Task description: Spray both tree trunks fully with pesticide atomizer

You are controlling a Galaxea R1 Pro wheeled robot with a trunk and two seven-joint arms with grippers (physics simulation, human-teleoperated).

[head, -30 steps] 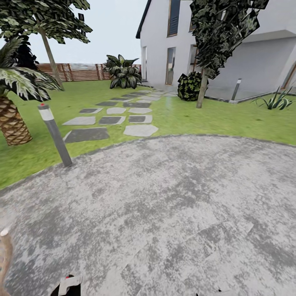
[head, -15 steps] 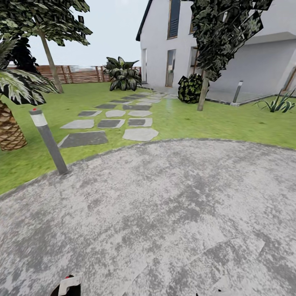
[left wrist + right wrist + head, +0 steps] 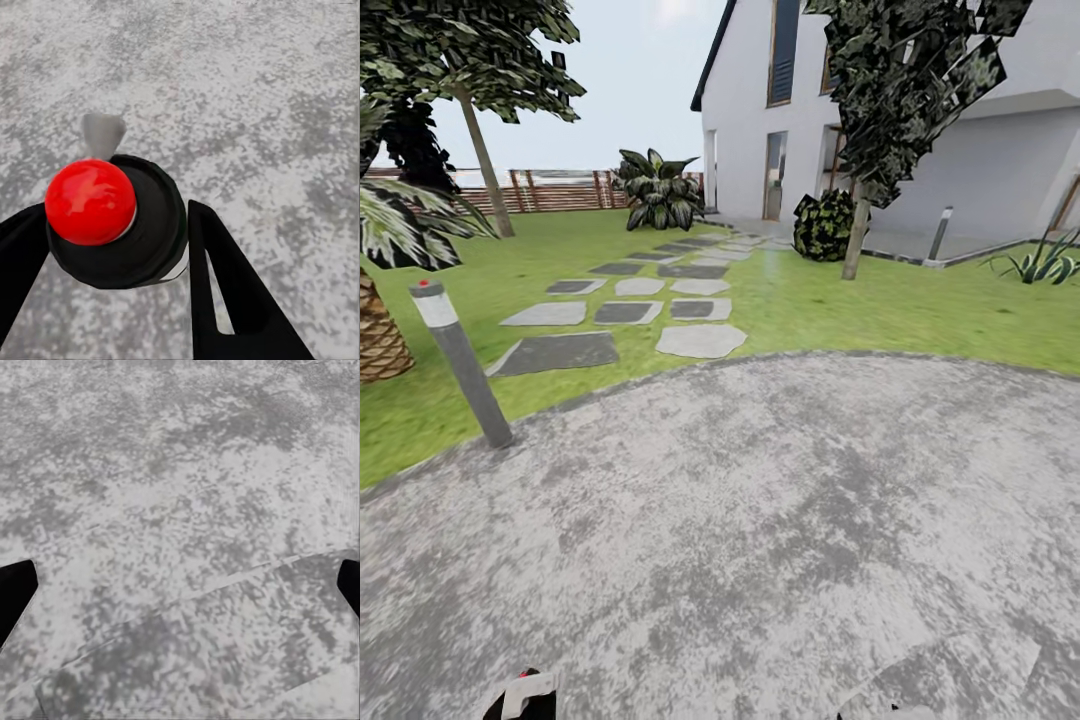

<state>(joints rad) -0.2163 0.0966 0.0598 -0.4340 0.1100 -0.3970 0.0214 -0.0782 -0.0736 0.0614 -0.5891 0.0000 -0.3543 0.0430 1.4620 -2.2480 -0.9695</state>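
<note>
- Head view: robot on the grey paved circle [image 3: 760, 540], lawn [image 3: 920, 310] ahead. Two bare-trunk trees, one far left [image 3: 482, 150], one by the house [image 3: 855, 235], both well apart from the robot; in transit, I'd judge.
- Left wrist view: left hand [image 3: 112, 247] clamped on the atomizer [image 3: 116, 221], carried for spraying; black body, red knob, grey nozzle.
- Right wrist view: right hand [image 3: 180, 585] fingers apart, holding nothing.

The paving [image 3: 760, 540] is mottled grey and white, the grass [image 3: 880, 310] bright green, with slabs [image 3: 625, 312] in dark and pale grey. The house [image 3: 1000, 160] is white, the fence [image 3: 550, 190] brown. The atomizer [image 3: 112, 225] is black with a glossy red knob.
</note>
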